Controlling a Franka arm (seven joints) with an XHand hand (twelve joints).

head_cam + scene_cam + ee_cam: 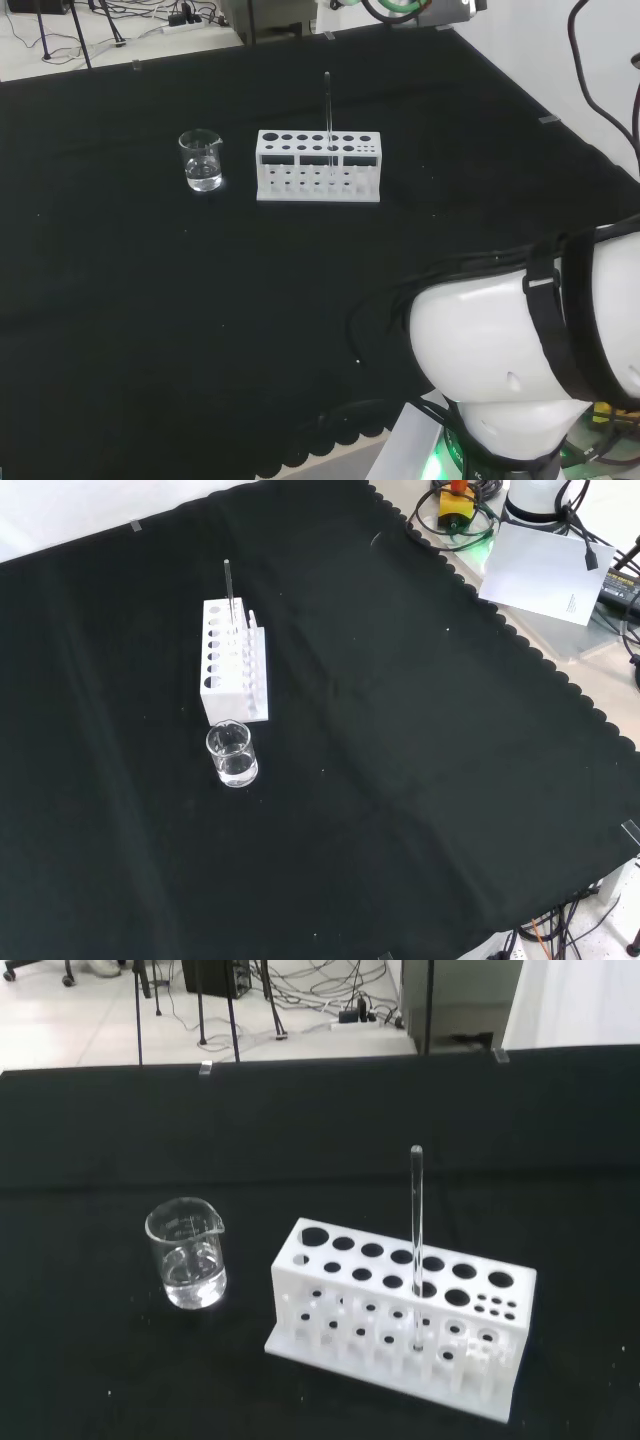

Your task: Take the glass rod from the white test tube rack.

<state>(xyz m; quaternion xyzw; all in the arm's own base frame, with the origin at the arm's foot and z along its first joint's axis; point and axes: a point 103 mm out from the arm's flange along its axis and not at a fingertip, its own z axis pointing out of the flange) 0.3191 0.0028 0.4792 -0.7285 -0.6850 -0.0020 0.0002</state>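
Observation:
A white test tube rack (pixel 318 166) (pixel 233 674) (pixel 400 1314) stands on the black cloth. A clear glass rod (pixel 327 105) (pixel 229 588) (pixel 416 1220) stands upright in one of its holes and rises well above the top plate. In the wrist view the rack and rod lie ahead of the camera, some way off.
A small glass beaker (pixel 202 160) (pixel 232 754) (pixel 187 1253) with a little clear liquid stands beside the rack, to its left in the head view. The arm's white links (pixel 530 350) stand at the head view's lower right. Papers and cables (pixel 545 570) lie off the cloth.

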